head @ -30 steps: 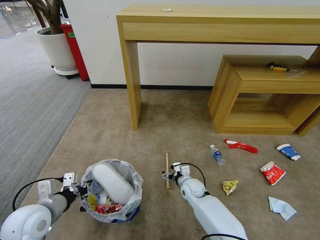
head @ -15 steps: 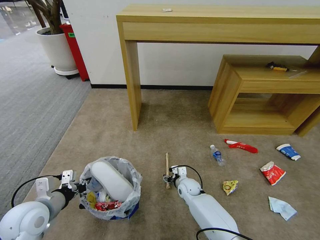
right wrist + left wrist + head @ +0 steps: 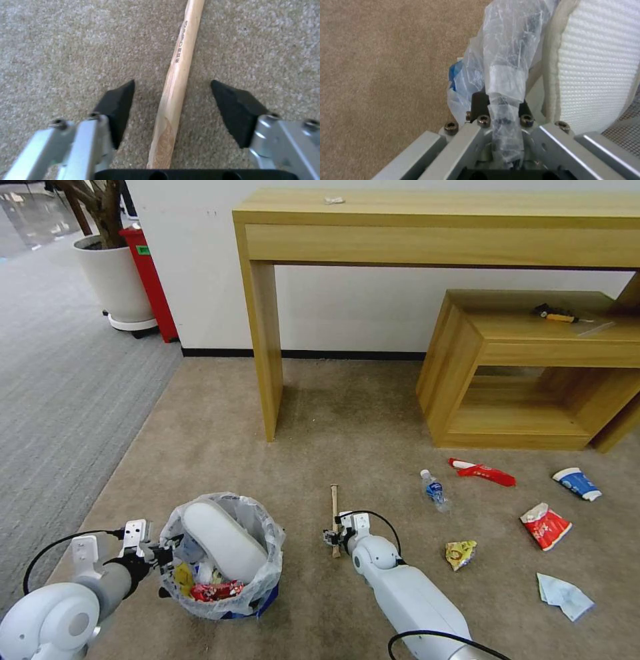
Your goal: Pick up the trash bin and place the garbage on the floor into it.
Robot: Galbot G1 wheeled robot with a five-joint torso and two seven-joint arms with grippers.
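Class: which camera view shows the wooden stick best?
Right wrist view: the wooden stick lies on carpet between the right hand's open fingers, print readable. In the head view the stick appears whole but small.

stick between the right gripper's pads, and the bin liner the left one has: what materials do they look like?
Stick: looks like pale unfinished wood, with visible grain, a matte surface and printed lettering along it. It lies on the carpet between the open right gripper.

Bin liner: thin translucent plastic film, crinkled and glossy with creases. The left gripper is shut on the rim of the trash bin, pinching the film.
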